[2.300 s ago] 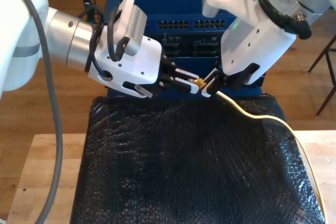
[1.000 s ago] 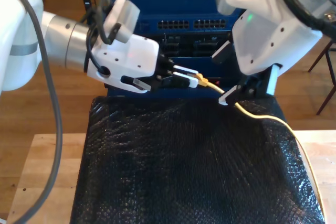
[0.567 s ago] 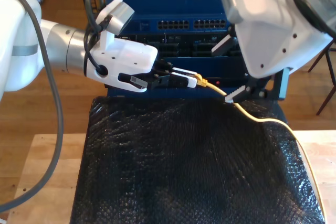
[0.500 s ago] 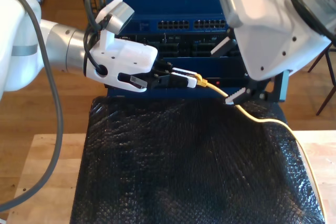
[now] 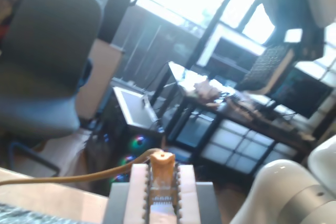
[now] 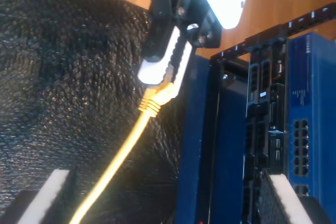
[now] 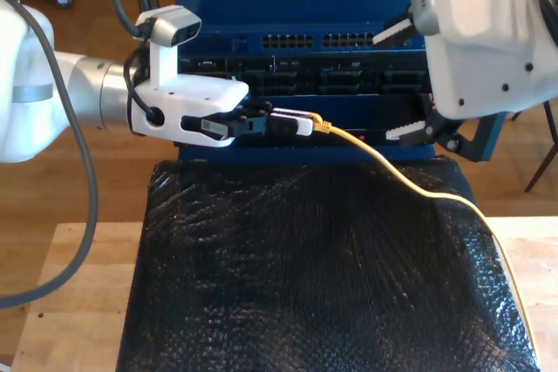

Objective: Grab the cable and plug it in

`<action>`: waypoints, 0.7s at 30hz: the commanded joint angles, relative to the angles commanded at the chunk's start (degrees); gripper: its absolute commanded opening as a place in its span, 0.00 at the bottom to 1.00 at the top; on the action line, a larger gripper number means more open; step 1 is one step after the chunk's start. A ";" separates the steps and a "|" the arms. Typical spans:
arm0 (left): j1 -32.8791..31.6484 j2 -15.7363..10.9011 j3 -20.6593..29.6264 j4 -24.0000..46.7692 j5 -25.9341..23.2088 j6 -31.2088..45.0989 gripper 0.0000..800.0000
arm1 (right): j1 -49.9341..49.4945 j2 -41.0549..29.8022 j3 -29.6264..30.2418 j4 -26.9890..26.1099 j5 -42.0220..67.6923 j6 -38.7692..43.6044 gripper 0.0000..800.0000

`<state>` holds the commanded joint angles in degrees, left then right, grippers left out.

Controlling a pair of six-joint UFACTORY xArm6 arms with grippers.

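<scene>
1. My first pincer [image 7: 301,121] is clamped on the plug end of the cable [image 7: 410,182] — in the first wrist view the plug [image 5: 161,174] sits upright between the two toothed fingers [image 5: 137,192].
2. In the exterior view this pincer points sideways toward the exterior view's right, level with the front of the blue rack unit [image 7: 296,6], its arm reaching in from the exterior view's left.
3. From the plug the cable runs to the exterior view's right, drops onto the black bubble-wrap mat [image 7: 305,276] and follows the mat's right edge toward the near side of the wooden desk [image 7: 65,302].
4. My second pincer [image 7: 410,84] hangs with its fingers wide apart and holds nothing — it is well clear of the cable, at the exterior view's upper right.
5. The second wrist view looks down on the first pincer [image 6: 163,72], the cable [image 6: 118,161] and rows of ports [image 6: 302,148].
6. Lettering on the rack's top is too blurred to read.
</scene>
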<state>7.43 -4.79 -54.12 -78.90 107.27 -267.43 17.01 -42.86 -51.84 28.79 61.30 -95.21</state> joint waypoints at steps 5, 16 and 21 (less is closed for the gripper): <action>0.35 1.14 0.00 -2.64 3.25 -2.29 0.00 | 2.02 -0.88 2.81 0.18 -5.01 -0.62 1.00; 1.23 4.13 0.00 -5.01 9.32 -4.40 0.00 | 7.82 -1.85 5.36 0.09 -11.08 -0.70 0.99; 1.49 4.84 0.09 -6.42 11.60 -4.48 0.00 | 8.26 -2.64 5.54 0.09 -11.16 -0.79 0.99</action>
<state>8.92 0.04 -54.03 -85.32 118.88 -271.91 25.27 -45.49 -46.30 28.88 50.13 -96.00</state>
